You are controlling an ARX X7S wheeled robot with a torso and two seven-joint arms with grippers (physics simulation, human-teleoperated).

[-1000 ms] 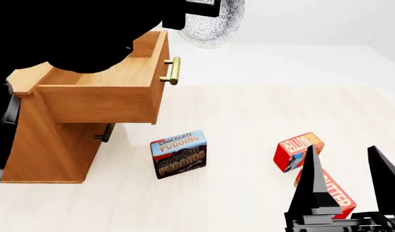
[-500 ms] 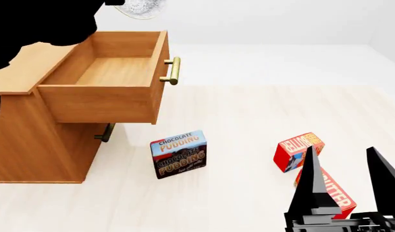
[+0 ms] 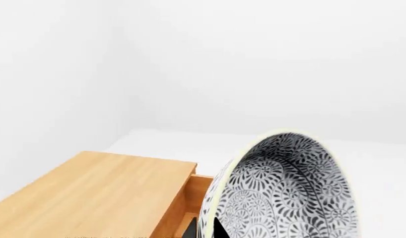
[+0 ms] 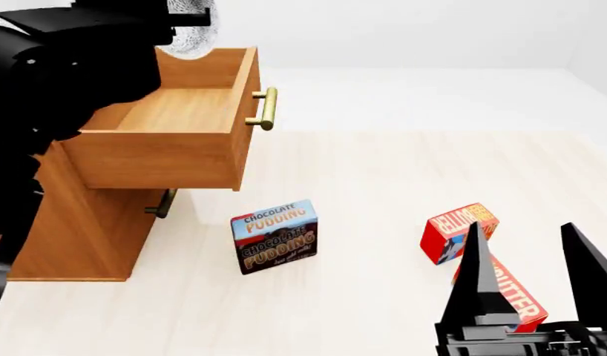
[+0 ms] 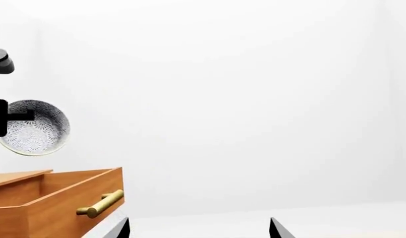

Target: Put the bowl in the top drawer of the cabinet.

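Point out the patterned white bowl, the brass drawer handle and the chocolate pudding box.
patterned white bowl (image 3: 289, 193), left wrist view, inside wall
brass drawer handle (image 4: 270, 108), head view, middle of bar
chocolate pudding box (image 4: 276, 236), head view, printed front face

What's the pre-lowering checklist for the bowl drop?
1. Top drawer pulled open: ok.
2. Drawer interior free of objects: ok for the part in view; the left arm hides its left end.
3. Bowl held by left gripper: ok, a finger lies across the bowl's rim in the right wrist view.
4. Bowl above the drawer opening: ok on height; horizontal alignment cannot tell.
5. Bowl upright: not ok, it is tipped on its side.
6. Right gripper clear of the cabinet: ok, open and empty near the boxes.
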